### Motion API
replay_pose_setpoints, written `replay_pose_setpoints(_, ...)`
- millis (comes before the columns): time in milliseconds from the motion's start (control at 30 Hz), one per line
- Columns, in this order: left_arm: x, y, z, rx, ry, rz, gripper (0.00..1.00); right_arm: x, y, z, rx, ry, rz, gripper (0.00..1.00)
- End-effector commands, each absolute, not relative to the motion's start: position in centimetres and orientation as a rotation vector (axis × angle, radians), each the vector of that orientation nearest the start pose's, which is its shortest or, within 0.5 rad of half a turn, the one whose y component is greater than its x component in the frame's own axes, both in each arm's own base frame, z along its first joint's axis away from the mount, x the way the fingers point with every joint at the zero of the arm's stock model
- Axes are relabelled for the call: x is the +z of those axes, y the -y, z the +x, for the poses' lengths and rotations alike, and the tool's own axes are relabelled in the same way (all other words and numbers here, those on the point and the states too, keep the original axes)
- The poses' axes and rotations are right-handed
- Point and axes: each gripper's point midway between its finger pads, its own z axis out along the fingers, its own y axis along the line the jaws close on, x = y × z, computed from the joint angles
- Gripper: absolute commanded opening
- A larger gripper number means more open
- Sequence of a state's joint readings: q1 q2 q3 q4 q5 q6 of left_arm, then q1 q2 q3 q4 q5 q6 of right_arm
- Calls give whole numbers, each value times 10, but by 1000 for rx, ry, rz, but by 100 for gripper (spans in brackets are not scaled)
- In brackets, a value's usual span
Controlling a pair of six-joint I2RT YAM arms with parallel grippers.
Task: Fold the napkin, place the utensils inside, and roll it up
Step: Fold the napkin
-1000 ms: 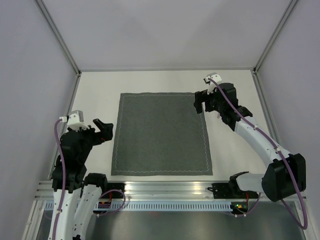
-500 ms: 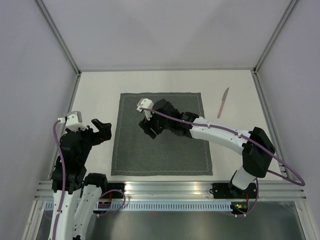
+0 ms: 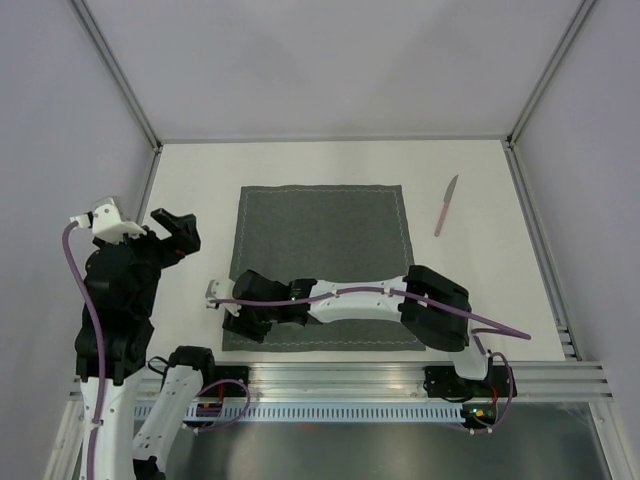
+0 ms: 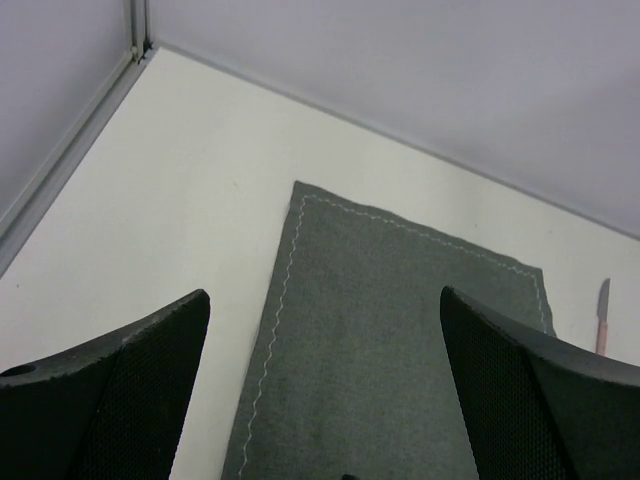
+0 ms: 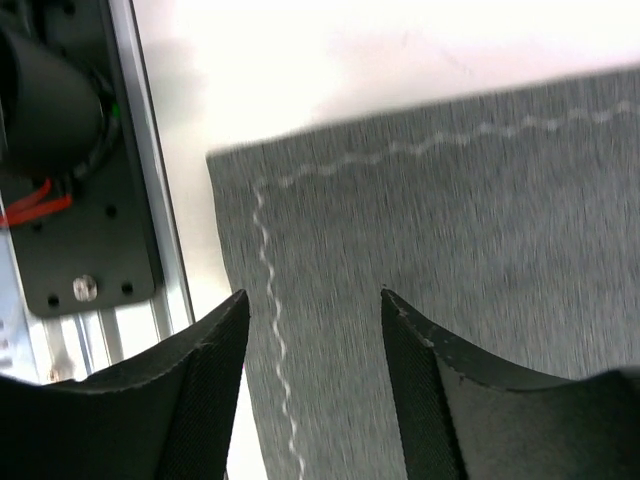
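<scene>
The dark grey napkin (image 3: 320, 245) lies flat and unfolded on the white table, its pale stitched line visible along the edges. The slim pinkish knife (image 3: 446, 205) lies on the table right of the napkin's far right corner. My right gripper (image 3: 241, 326) is open, reaching across the napkin's near edge and hovering over its near left corner (image 5: 262, 190). My left gripper (image 3: 177, 232) is open and empty, raised left of the napkin. The left wrist view shows the napkin (image 4: 400, 330) and the knife (image 4: 603, 318) far off.
The aluminium rail (image 3: 330, 380) with both arm bases runs along the near edge, just beside the napkin's corner; it shows in the right wrist view (image 5: 150, 220). Grey walls with metal posts (image 3: 130, 90) enclose the table on three sides.
My right arm has swept from the napkin's far right corner, across the cloth, down to its near left corner. The knife has come into view. My left gripper has risen and shifted left.
</scene>
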State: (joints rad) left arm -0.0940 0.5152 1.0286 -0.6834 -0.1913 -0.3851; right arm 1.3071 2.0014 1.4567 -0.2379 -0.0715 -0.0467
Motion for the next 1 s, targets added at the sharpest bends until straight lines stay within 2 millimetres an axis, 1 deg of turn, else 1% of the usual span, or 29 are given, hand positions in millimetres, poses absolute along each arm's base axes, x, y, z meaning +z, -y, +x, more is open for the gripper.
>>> replay_pose_setpoints(0, 365, -2, 212, -181, -1656, -416, 100, 94, -542, 124, 751, -1820, -1497, 61)
replay_pose_setpoints(33, 379, -2, 208, -194, -1628, -413, 100, 85, -548, 123, 753, -1830, -1502, 59)
replay_pose_setpoints(100, 390, -1, 207, -199, -1615, -411, 100, 78, -553, 120, 764, -1834, -1513, 56)
replay_pose_setpoints(133, 402, -1, 202, -206, -1596, -405, 100, 72, -558, 118, 769, -1838, -1519, 54)
replay_pose_setpoints(267, 418, 0, 199, -207, -1592, -385, 100, 67, -569, 112, 781, -1834, -1537, 52)
replay_pose_setpoints(300, 419, 0, 199, -204, -1593, -381, 100, 65, -569, 106, 778, -1841, -1558, 52)
replay_pose_setpoints(333, 421, 0, 198, -204, -1587, -379, 100, 66, -576, 102, 795, -1858, -1542, 51)
replay_pose_setpoints(500, 423, 0, 195, -213, -1580, -379, 100, 61, -584, 84, 794, -1858, -1572, 50)
replay_pose_setpoints(600, 422, 0, 193, -213, -1580, -379, 100, 49, -582, 84, 773, -1882, -1577, 50)
replay_pose_setpoints(700, 422, 0, 192, -211, -1579, -376, 100, 36, -575, 86, 738, -1893, -1582, 50)
replay_pose_setpoints(800, 422, 0, 191, -209, -1579, -376, 100, 30, -571, 85, 733, -1901, -1594, 51)
replay_pose_setpoints(900, 421, 1, 192, -215, -1584, -374, 100, 26, -572, 82, 738, -1910, -1604, 51)
replay_pose_setpoints(967, 420, 1, 191, -216, -1586, -373, 100, 23, -571, 85, 725, -1910, -1600, 51)
